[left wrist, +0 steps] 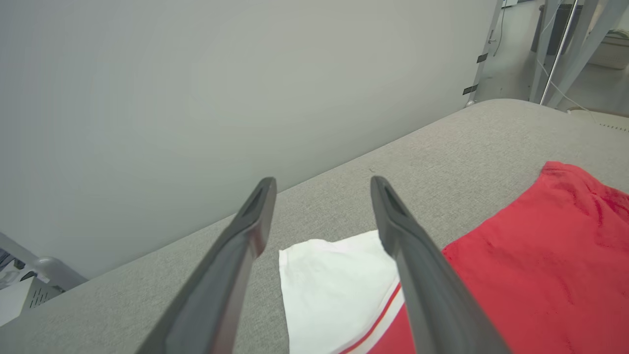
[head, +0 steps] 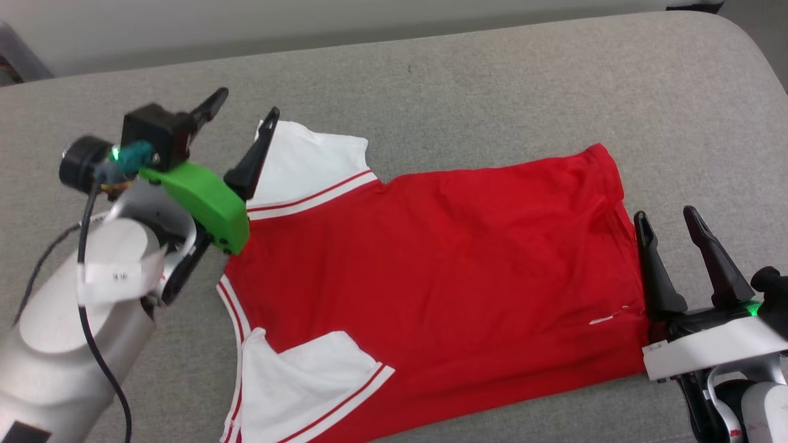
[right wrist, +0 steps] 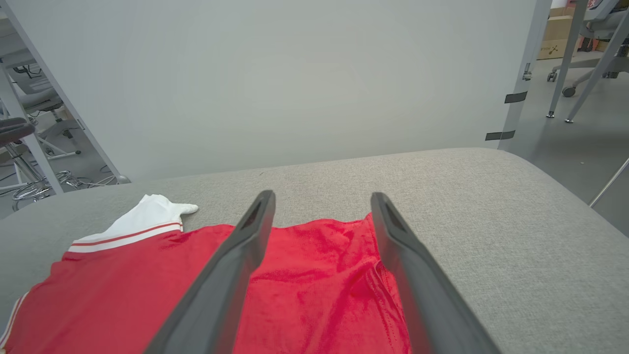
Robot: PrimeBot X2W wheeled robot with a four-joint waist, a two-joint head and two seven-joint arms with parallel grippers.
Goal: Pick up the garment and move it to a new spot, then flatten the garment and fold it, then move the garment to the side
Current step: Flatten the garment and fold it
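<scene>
Head view is showing most of the garment point(head: 443, 258) lying flat on the grey fabric-topped table point(head: 492, 80), neck end to the robot's left, hem to its right. One white sleeve point(head: 314, 163) is lying on the far side, the other point(head: 301, 381) on the near side.

Left wrist view is picking up just the far sleeve point(left wrist: 334, 285) plus a patch of red body. Right wrist view is looking along the hem end point(right wrist: 319, 295) with that far sleeve point(right wrist: 147, 214) off to the side.

Left pincer point(head: 243, 109) is hovering at the far sleeve with its fingers apart. One finger is sitting at the sleeve's edge; contact, can't tell. Right pincer point(head: 666, 215) is sitting just beside the hem, fingers also apart and gripping nothing.

A pale wall panel point(right wrist: 275, 83) is standing behind the table. Right wrist view is also showing chair legs point(right wrist: 585, 64) and a cardboard box point(right wrist: 557, 34) on the grey floor beyond it.
</scene>
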